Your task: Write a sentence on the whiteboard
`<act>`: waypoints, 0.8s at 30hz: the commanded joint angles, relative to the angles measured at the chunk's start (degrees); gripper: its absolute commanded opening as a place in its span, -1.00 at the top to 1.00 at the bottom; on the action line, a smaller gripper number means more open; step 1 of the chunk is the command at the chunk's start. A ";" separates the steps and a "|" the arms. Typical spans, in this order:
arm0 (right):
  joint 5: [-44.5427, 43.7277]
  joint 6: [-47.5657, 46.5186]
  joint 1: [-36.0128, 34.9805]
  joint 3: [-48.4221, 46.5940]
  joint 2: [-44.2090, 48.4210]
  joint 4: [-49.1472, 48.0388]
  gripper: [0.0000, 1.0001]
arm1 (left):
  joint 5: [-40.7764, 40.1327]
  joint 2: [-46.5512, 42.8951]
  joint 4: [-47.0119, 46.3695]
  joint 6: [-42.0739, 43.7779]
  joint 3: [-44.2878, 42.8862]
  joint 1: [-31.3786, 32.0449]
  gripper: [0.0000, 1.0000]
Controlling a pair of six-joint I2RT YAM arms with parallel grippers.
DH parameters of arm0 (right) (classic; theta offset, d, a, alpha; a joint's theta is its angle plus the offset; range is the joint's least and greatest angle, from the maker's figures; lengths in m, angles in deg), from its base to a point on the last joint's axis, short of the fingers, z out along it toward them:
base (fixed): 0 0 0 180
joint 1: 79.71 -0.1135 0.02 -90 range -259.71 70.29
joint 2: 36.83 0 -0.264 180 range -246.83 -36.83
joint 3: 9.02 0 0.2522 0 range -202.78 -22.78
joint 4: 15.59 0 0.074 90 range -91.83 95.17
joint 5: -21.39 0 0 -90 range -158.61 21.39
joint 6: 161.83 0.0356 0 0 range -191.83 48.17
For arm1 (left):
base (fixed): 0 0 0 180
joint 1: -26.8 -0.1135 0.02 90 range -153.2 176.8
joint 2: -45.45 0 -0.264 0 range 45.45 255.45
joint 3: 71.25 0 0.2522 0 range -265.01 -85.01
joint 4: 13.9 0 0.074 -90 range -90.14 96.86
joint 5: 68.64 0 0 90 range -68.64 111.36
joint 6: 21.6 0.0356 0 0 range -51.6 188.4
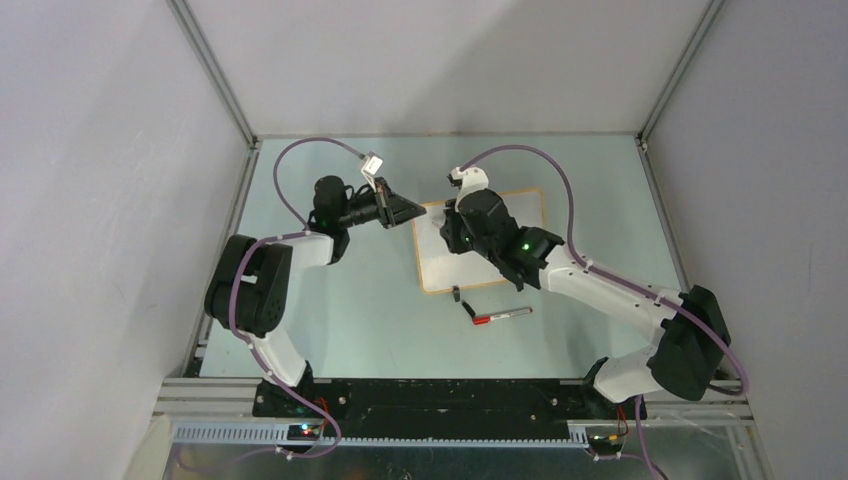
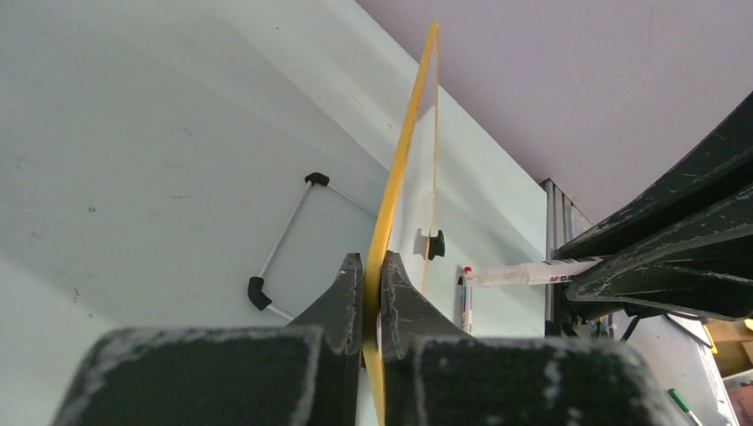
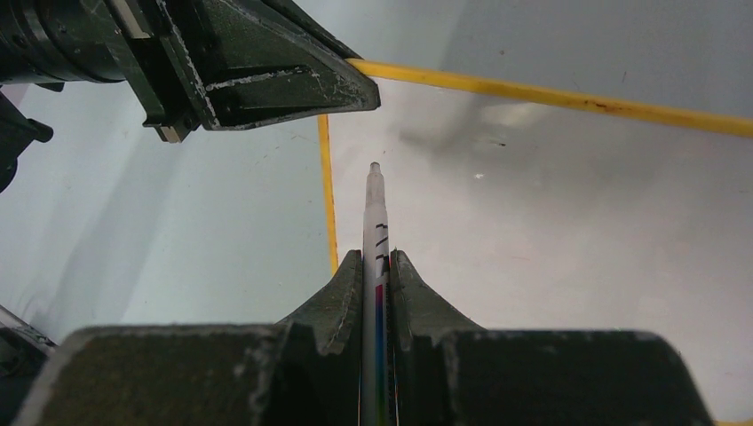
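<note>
Nearest us on the table (image 1: 340, 300), a loose marker (image 1: 503, 315) with a red end lies just off the near edge of the whiteboard (image 1: 437, 268), apart from it, and a small black clip (image 1: 457, 294) sits at that near edge. The whiteboard occupies the middle of the table. Over its left part the right gripper (image 3: 376, 266) is clamped on a white marker (image 3: 375, 204), its jaws pressed against the barrel from both sides. The marker's tip points at the white surface just inside the left strip of the orange frame. It does not touch. Farther out, at the board's far-left corner, the left gripper (image 2: 373, 275) is closed tight on the frame edge, one finger on each face.
</note>
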 commanded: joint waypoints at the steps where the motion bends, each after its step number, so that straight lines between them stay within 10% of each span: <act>1: -0.80 -0.97 0.27 -3.56 -1.19 -1.60 1.00 | -4.43 1.31 1.96 5.18 0.29 0.00 0.89; 24: -2.32 -1.78 1.11 -6.38 -4.46 -0.90 1.00 | -4.11 1.54 1.91 4.61 0.00 -0.03 0.90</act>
